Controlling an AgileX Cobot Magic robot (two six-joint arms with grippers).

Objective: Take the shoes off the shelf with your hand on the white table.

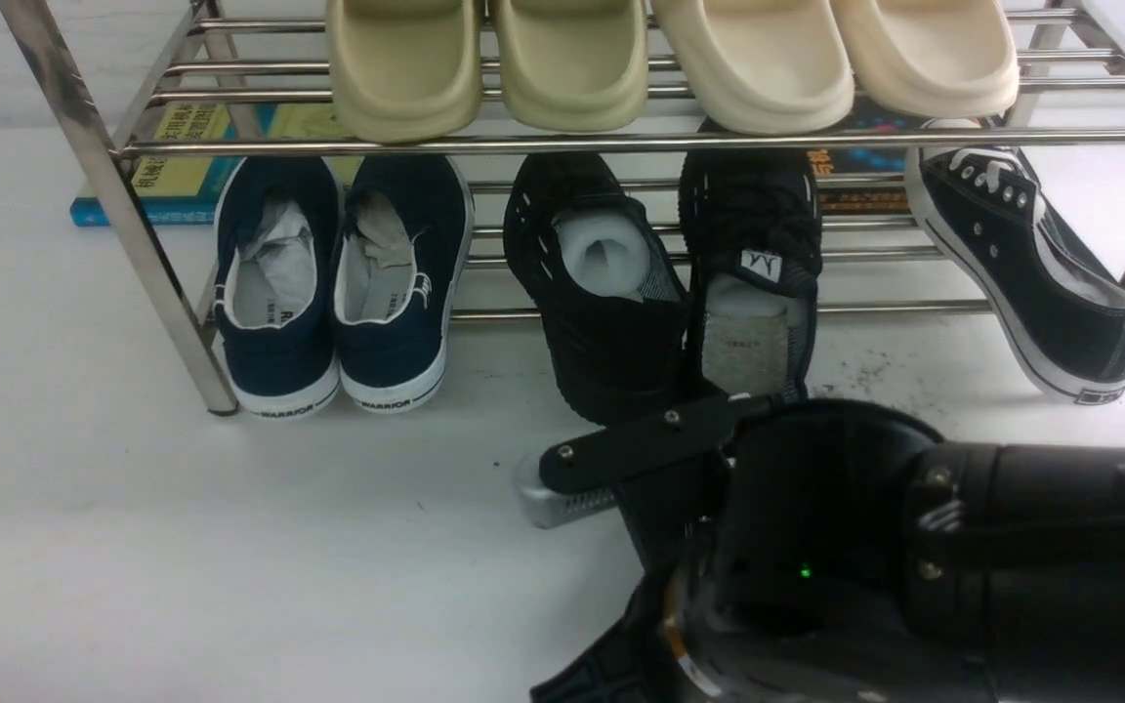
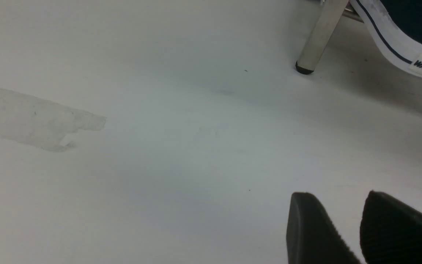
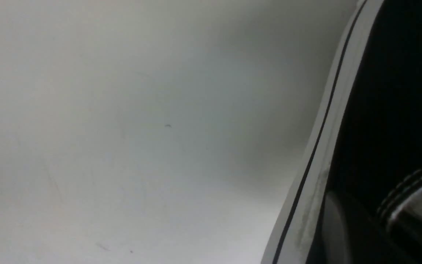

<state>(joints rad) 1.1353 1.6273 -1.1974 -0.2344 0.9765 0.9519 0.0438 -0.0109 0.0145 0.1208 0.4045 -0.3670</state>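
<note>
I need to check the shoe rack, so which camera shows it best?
Front view: the rack fills it, both tiers of bars visible. The left wrist view catches only one leg; the right wrist view shows none of it.

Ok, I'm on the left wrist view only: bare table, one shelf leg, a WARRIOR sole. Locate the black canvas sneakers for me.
Observer: One sneaker lies tilted at the right end of the shelf's lower tier, heel toward the robot.
Operator: Find its mate.
Observer: The right wrist view shows a black canvas shoe close up, its white sole striped, against the white table. In the front view the right arm hides it.
Operator: Tell me what sits beside the shelved one.
Observer: An all-black perforated pair, to its left on the same tier.
</note>
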